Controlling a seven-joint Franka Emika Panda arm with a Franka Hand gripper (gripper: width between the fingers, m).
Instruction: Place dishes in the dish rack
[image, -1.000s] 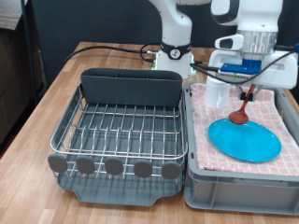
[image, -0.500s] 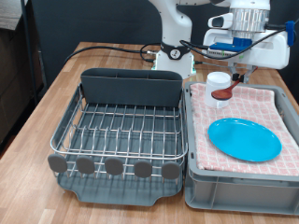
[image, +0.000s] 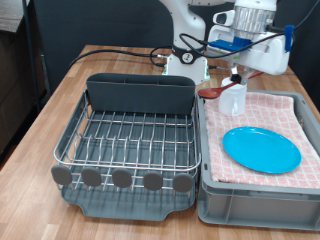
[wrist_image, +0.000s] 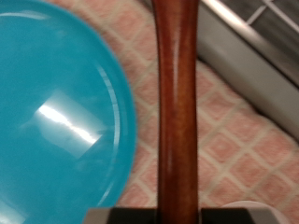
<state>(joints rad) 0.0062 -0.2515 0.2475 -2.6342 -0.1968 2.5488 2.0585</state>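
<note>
My gripper is shut on the handle of the reddish-brown wooden spoon and holds it in the air above the crate's far left corner, its bowl pointing towards the exterior view's left. In the wrist view the spoon's handle runs straight away from the fingers. The light-blue plate lies flat on the pink checked towel; it also shows in the wrist view. The white mug stands behind the spoon at the crate's far side. The dish rack with its grey caddy stands empty at the exterior view's left.
The grey plastic crate lined with the towel sits close beside the rack on a wooden table. The robot base and cables stand behind both. The rack's round grey tabs face the exterior view's bottom.
The gripper has lifted the spoon off the plate, risen, and moved towards the exterior view's left; the spoon's bowl has swung from pointing towards that view's bottom to pointing towards its left.
</note>
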